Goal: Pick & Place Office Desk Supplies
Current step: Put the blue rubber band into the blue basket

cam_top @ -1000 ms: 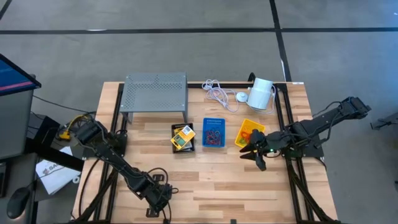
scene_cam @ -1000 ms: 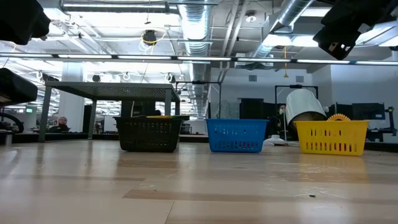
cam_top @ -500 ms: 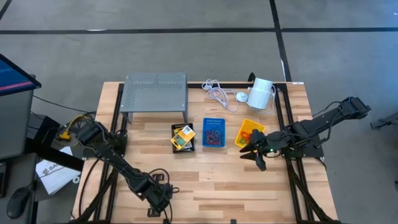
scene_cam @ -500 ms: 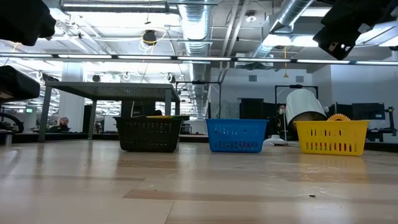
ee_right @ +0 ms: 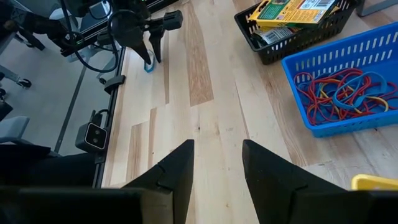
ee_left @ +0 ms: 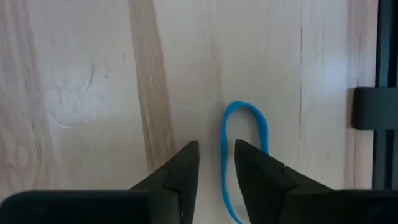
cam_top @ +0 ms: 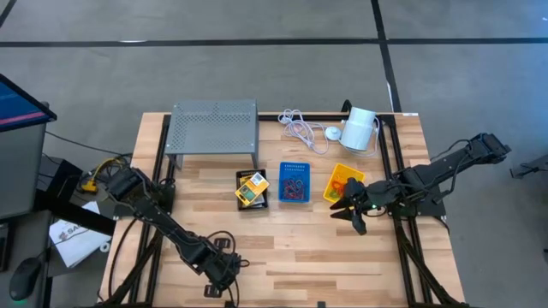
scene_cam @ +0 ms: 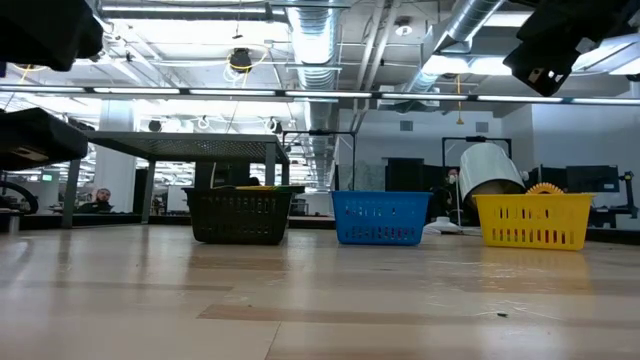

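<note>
Blue loop [ee_left: 245, 152] lies flat on the table [ee_left: 81, 93], one strand running between the fingers of the left pincer [ee_left: 216, 163], which stands narrow, nothing visibly pinched yet. To do it well: press down to the wood, close squarely on that strand, lift straight; a thin loop likely slips out. Right pincer [ee_right: 217, 163] waits partly open, holding nothing, blue bin [ee_right: 348, 81] of loops and black bin [ee_right: 298, 28] beyond it. Light plank table, open room behind.

One camera looks straight down on the whole table [cam_top: 282, 257]. One sits low, looking across it. Both see the blue bin [cam_top: 293, 182].
</note>
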